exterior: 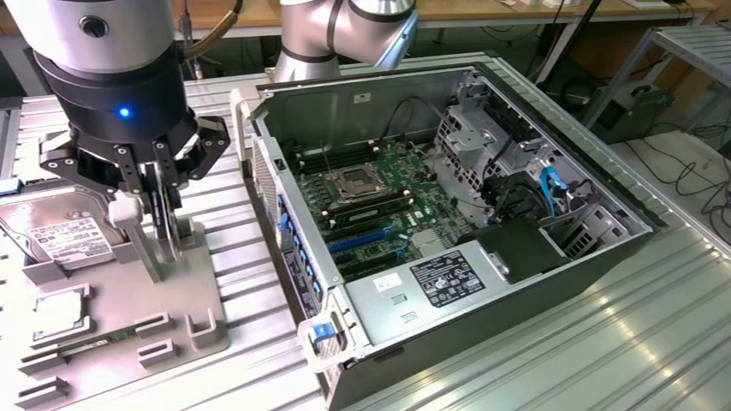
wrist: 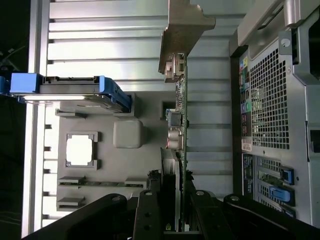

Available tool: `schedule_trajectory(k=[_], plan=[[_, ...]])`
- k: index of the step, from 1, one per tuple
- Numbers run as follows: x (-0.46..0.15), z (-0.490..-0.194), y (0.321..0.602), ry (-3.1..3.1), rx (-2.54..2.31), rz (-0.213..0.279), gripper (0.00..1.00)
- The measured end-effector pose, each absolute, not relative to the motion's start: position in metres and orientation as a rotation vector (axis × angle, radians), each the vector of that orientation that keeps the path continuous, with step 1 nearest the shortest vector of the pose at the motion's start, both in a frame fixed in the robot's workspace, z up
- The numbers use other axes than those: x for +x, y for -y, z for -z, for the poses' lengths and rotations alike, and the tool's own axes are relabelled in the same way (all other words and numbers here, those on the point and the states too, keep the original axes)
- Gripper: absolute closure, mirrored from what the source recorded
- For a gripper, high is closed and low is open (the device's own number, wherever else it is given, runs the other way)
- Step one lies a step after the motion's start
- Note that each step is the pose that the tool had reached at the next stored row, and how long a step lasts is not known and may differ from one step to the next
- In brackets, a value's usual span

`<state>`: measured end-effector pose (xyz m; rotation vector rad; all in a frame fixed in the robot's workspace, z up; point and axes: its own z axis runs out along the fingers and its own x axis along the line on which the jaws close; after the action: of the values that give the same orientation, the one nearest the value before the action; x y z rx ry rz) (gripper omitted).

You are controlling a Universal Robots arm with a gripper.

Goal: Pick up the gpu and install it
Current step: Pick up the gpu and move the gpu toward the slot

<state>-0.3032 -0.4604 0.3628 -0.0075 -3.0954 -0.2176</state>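
Black jaws clamped on the upright gpu (wrist: 177, 120), apparently standing in the grey holder (exterior: 194, 287), open computer case (exterior: 331, 111) beside.

Ribbed silvery aluminium tabletop (exterior: 594, 342) spans scene, long parallel grooves. Bright white glare patches on near slats, exterior view's right. Light strong, even, shadows soft. Far edge: pale brown wooden bench top (exterior: 480, 10), dark cables (exterior: 502, 38) dangling beneath. Far on exterior view's right: grey metal frame rack (exterior: 686, 43), black boxy unit (exterior: 631, 107) below it. Beside that, grey floor (exterior: 717, 193), thin black leads (exterior: 683, 171) looping over it.
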Motion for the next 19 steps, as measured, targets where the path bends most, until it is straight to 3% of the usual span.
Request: schedule_trajectory(k=[19], plan=[[-0.303, -0.39, 0.46, 3.095, -0.008, 0.204, 0.73]])
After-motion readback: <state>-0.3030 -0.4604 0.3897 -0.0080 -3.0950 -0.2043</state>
